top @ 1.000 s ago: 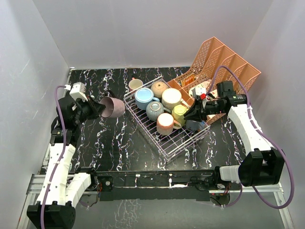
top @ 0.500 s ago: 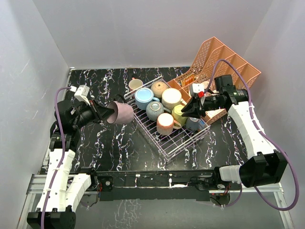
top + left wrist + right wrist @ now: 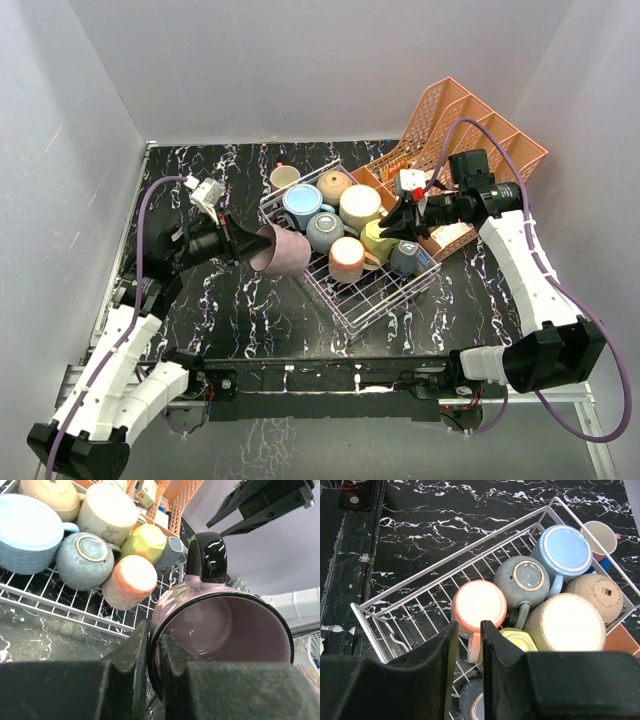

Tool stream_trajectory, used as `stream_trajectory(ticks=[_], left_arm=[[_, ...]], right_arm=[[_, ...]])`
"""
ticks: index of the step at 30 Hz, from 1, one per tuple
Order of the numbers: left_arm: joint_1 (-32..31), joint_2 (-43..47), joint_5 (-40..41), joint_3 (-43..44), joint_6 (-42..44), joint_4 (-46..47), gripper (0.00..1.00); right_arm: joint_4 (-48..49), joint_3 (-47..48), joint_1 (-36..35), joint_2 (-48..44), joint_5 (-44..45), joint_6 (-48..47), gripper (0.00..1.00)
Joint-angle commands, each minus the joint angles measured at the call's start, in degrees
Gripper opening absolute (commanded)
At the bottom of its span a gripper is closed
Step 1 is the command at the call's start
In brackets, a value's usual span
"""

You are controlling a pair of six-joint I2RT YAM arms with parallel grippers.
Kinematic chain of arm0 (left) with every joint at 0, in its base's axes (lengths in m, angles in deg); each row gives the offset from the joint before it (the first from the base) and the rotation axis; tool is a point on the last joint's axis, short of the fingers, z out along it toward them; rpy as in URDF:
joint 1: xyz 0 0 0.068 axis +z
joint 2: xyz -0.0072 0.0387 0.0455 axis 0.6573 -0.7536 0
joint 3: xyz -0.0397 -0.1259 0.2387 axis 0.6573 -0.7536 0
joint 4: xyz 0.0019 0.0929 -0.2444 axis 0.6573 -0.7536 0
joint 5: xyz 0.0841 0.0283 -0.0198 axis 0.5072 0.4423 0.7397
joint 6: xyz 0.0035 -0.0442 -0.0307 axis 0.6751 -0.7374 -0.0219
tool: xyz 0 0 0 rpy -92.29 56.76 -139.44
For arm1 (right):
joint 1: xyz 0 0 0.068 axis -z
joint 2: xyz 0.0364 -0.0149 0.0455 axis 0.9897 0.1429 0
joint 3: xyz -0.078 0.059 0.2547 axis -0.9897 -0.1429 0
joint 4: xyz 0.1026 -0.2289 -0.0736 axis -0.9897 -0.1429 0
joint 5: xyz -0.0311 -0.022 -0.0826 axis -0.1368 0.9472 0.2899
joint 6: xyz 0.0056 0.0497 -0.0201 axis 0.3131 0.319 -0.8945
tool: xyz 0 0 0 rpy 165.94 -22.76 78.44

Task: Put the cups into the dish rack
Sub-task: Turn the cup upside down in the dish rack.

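My left gripper (image 3: 250,243) is shut on the rim of a mauve cup with a black handle (image 3: 287,251), held on its side just left of the dish rack (image 3: 338,312). In the left wrist view the fingers pinch the cup's wall (image 3: 220,625). The wire rack holds several cups upside down: light blue (image 3: 302,205), tan (image 3: 334,185), cream (image 3: 360,205), grey-blue (image 3: 325,230), pink (image 3: 347,258), yellow (image 3: 377,238) and dark blue (image 3: 405,260). My right gripper (image 3: 392,228) hovers over the rack's right side, its jaws a narrow gap apart and empty (image 3: 469,627), above the yellow cup.
A cream cup (image 3: 284,177) stands upright on the black marble table behind the rack's far corner. The salmon-pink lattice organiser (image 3: 470,125) leans at the back right, touching the rack, with small boxes in it. White walls close in on three sides.
My left arm has carried the mauve cup to the right, up to the rack's left edge. My right gripper has risen slightly, moved back, and parted its jaws a little.
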Motion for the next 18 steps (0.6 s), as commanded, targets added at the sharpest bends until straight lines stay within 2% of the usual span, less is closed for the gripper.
stream_trajectory(ticks=[1, 6, 18], left_arm=[[-5.09, -1.81, 2.48, 5.84, 1.64, 5.2, 0.0], [-12.13, -4.07, 6.76, 9.97, 7.86, 4.06, 0.0], [-26.1, -7.95, 18.32, 13.1, 25.2, 3.36, 0.0]], right_arm=[[2.08, 3.92, -0.25, -0.32, -0.46, 3.78, 0.27], [2.61, 5.3, -0.25, -0.31, -0.06, 9.56, 0.27], [6.58, 6.35, 0.05, -2.98, 2.01, 21.51, 0.29]])
